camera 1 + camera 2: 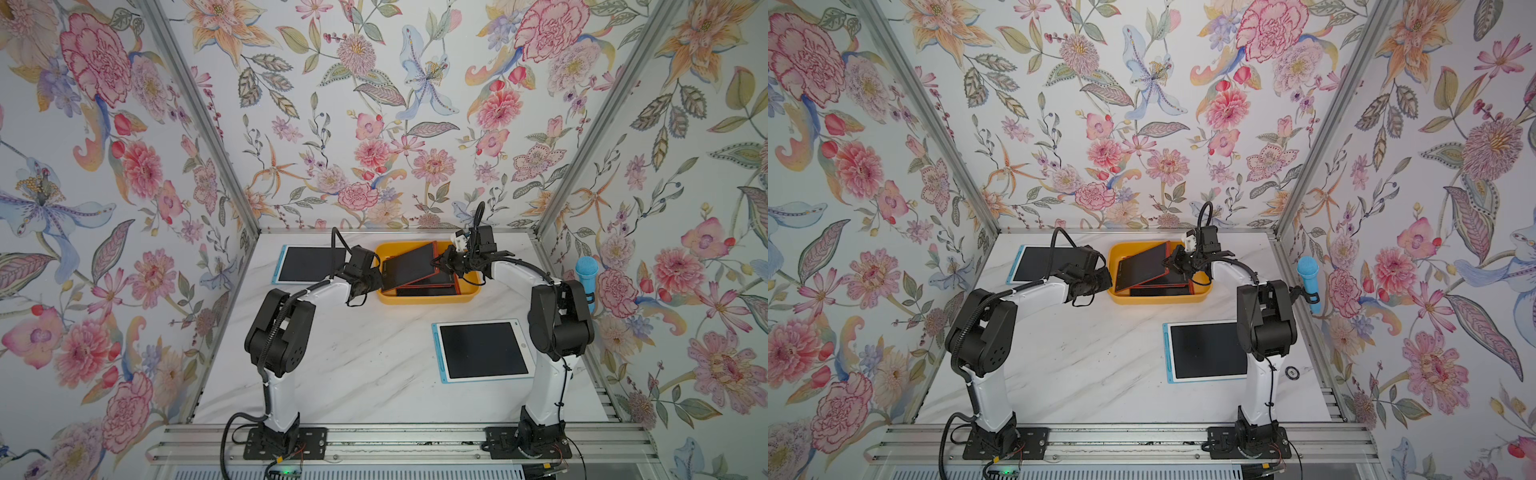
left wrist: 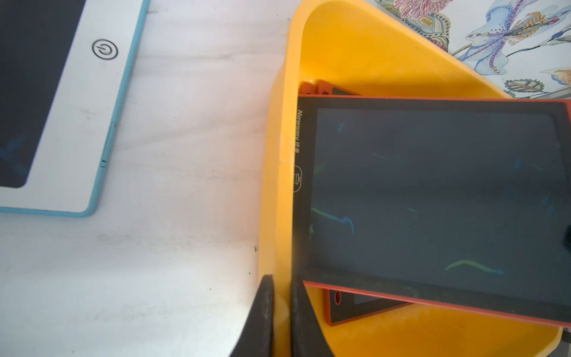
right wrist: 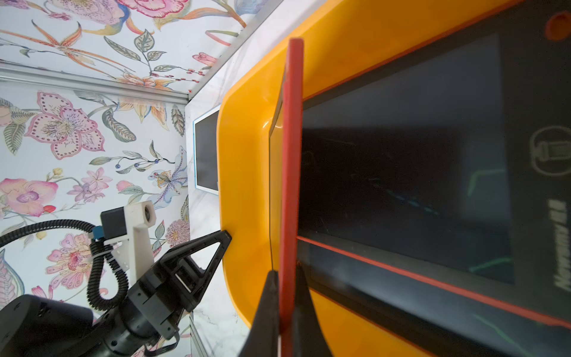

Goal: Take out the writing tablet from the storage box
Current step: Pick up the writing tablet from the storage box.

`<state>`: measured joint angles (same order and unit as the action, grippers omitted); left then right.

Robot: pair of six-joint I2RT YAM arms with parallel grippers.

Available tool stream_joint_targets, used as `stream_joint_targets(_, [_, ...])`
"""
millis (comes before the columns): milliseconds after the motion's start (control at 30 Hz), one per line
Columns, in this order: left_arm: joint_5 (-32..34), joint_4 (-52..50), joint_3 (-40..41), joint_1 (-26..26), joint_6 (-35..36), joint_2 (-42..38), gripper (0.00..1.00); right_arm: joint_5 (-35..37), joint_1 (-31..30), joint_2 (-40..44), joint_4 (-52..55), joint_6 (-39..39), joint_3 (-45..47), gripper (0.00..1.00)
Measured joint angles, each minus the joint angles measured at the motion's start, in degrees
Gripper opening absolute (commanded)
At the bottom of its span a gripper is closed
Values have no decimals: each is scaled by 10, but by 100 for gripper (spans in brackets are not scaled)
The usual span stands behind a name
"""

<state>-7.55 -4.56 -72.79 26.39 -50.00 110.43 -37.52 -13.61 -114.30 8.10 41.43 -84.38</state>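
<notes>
The yellow-orange storage box (image 1: 428,298) (image 1: 1158,300) stands at the back middle of the table with red-framed writing tablets stacked in it. The top writing tablet (image 1: 409,266) (image 1: 1142,266) is tilted, its right edge raised above the others (image 1: 428,289). My right gripper (image 1: 442,259) (image 3: 287,275) is shut on that raised red edge (image 3: 292,154). My left gripper (image 1: 376,278) (image 2: 281,279) is shut on the box's left wall (image 2: 278,185), one finger outside and one inside. The tilted tablet's dark screen (image 2: 432,191) carries faint green and blue strokes.
Two white tablets with blue rims lie on the marble table, one at the back left (image 1: 309,264) and one at the front right (image 1: 482,351). A blue microphone (image 1: 587,282) hangs on the right wall. A small dark ring (image 1: 1293,372) lies near the right arm.
</notes>
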Motion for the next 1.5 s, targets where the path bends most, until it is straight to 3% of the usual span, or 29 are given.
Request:
stream_joint_targets(1000, [-2, 7, 21, 5, -32, -16, 0, -7, 21, 43, -16, 15, 47, 0])
stream_joint_targets(1500, [-11, -29, -26, 1, -5, 9, 0, -30, 32, 52, -19, 26, 47, 0])
